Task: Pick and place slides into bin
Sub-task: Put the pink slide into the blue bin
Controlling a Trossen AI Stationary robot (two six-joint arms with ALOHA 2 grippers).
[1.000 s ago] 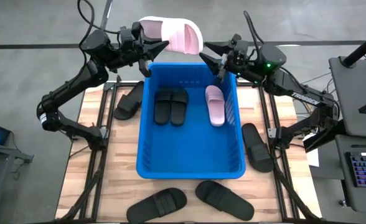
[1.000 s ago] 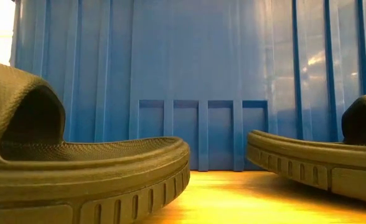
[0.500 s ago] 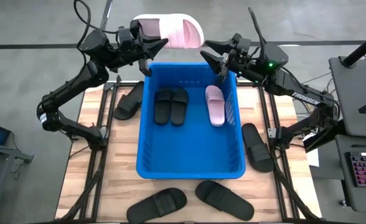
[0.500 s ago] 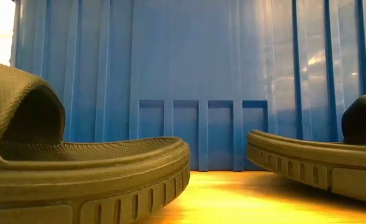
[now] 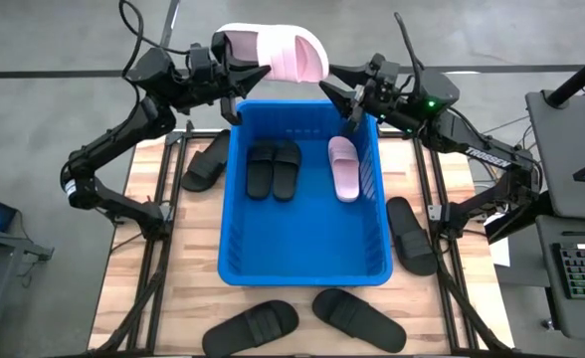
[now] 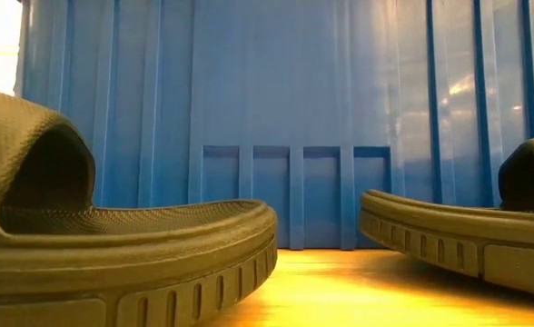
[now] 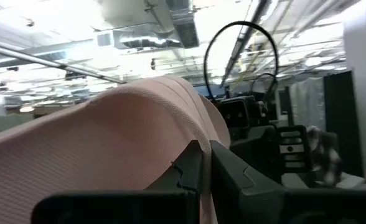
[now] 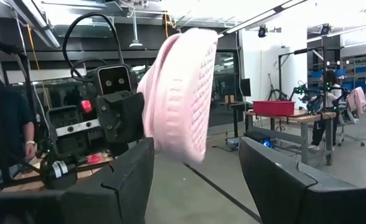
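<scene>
- High view: the left gripper point(image 5: 256, 71) is clamped tight on a pale pink slide point(image 5: 278, 52), holding it in the air just past the far rim of the blue bin point(image 5: 235, 261). The right gripper point(image 5: 339, 88) faces it from the other side with its fingers spread wide and nothing between them. Inside the bin lie two black slides point(image 5: 274, 168) side by side and a second pink slide point(image 5: 343, 167). Four more black slides lie on the wooden table point(image 5: 116, 290) around the bin.
- Low view: two black slides on the table, with the bin's ribbed blue wall behind them.
- Left wrist view: the closed fingers point(image 7: 189, 171) pinch the pink slide's edge.
- Right wrist view: the held pink slide shows sole-on, just beyond the open fingers point(image 8: 131, 177); a person point(image 8: 6, 137) stands behind.
</scene>
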